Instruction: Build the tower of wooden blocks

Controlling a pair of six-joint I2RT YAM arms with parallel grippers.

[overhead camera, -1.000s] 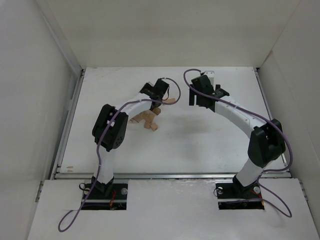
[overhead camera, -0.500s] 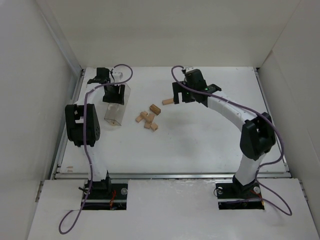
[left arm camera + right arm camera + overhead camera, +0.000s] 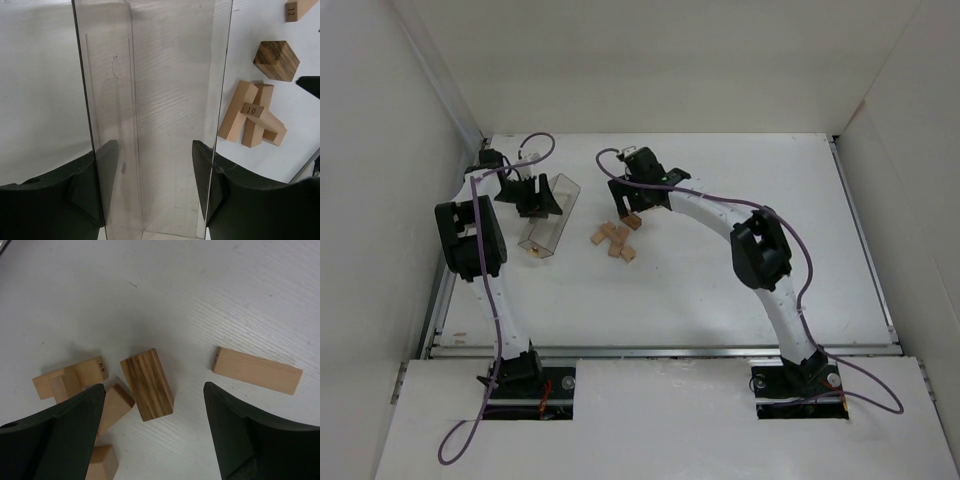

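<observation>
Several tan wood blocks (image 3: 613, 238) lie loose in a small pile mid-table; no tower stands. My right gripper (image 3: 629, 197) is open and hangs just above a dark-grained block (image 3: 147, 385) that lies between its fingers (image 3: 75, 430). In the right wrist view a flat plank (image 3: 257, 371) lies to the right and the pile (image 3: 70, 380) to the left. My left gripper (image 3: 530, 195) is shut on the clear plastic box (image 3: 546, 222) at the far left. In the left wrist view its fingers (image 3: 95, 185) press both box walls (image 3: 170, 100), with the pile (image 3: 252, 120) to the right.
White walls close in the table on the left, back and right. The clear box lies near the left wall. A block marked 12 (image 3: 297, 9) and the dark block (image 3: 276, 60) show past the box in the left wrist view. The right arm (image 3: 720, 212) arches over the table's centre.
My left arm left the block pile and swung to the far left, carrying the clear box it already held. My right gripper moved left, from the back middle to above the blocks.
</observation>
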